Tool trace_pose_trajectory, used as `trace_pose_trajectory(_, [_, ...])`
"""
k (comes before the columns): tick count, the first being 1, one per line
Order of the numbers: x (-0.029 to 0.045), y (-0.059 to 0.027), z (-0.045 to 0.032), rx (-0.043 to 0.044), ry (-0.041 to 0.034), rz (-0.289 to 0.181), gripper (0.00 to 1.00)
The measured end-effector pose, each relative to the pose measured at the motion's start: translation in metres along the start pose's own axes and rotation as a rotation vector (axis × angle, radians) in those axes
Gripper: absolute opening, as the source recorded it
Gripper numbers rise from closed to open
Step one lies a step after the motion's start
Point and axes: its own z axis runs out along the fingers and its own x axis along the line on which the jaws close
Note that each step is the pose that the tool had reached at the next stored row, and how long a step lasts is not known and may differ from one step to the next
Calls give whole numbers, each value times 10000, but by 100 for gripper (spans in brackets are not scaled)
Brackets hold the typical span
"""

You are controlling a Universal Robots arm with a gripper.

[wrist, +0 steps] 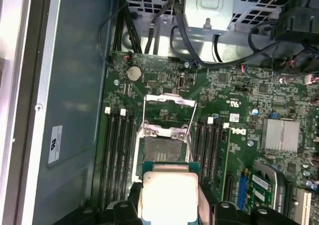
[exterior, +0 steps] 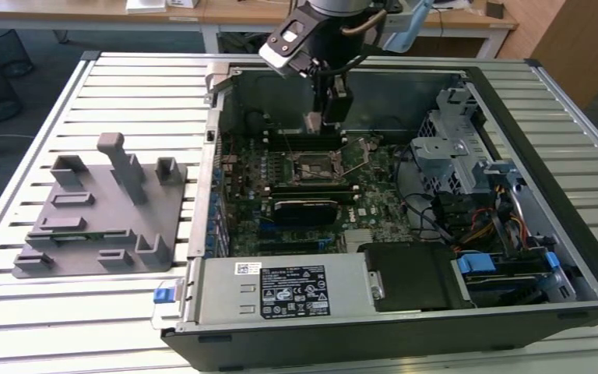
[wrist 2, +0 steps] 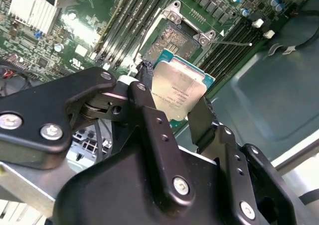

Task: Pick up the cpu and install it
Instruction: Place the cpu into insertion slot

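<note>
tool [wrist 2: 174, 103] tight on the cpu [wrist 2: 177, 88], aloft near the open socket [wrist 2: 174, 38] of the green motherboard [wrist: 239, 93]

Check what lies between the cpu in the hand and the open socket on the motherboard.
Nothing. In the first wrist view the cpu sits right by the open socket, and no cable or part crosses the stretch between them.
</note>
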Motion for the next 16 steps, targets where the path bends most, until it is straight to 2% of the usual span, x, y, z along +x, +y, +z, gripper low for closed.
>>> trace_pose_trajectory(6, [15,1,105,1,0,-1,53])
trace_pose_trajectory(16, [17,-1,188,1,-1,0,53])
